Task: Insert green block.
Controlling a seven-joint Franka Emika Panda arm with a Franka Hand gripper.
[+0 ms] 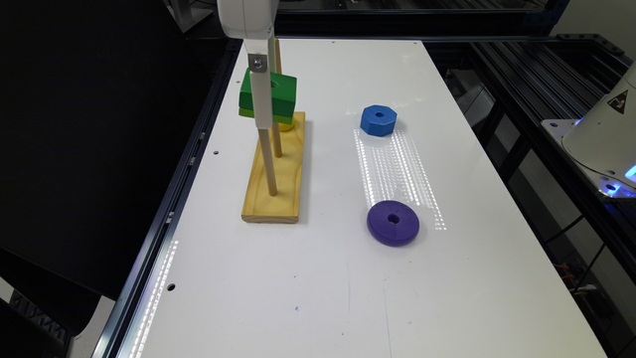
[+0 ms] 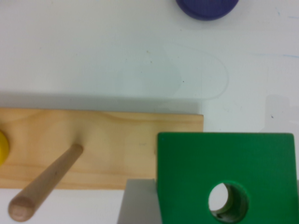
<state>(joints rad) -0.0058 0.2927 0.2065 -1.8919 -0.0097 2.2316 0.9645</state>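
**Green block held high over the peg board**

Gripper (image 1: pixel 262 107) pinching the green block (image 1: pixel 271 97) from the sides; one white finger runs down the block's near face in the exterior view, and the wrist view shows a grey finger against the block's edge. Block is airborne, well above the wooden base (image 1: pixel 276 174), roughly level, lime layer underneath.

Handling, as judged: solid, stiff wood or plastic, chunky, likely light enough for a side pinch. Painted faces look smooth, so some slip or twist in the grip is possible. Flat opposite sides are the sensible hold and keep the centre hole (image 2: pixel 228 201) unobstructed.

Pegs: the near peg (image 1: pixel 268 161) stands bare on the base. A second peg (image 1: pixel 277 139) rises behind it and passes behind the block. In the wrist view, one peg (image 2: pixel 44 184) lies well to the side of the hole, and white tabletop, not a peg tip, seems to show through the hole. I can't tell whether the block is lined up with any peg.

A yellow ring (image 1: pixel 287 125) sits on the far end of the base, partly hidden by the block.

Room: base lies near the table's (image 1: pixel 308 278) edge on the exterior view's left, with a dark drop beyond. Blue block (image 1: pixel 378 120) and purple disc (image 1: pixel 393 223) are well apart on the exterior view's right. The tall, close-set pegs are the main snag risk.
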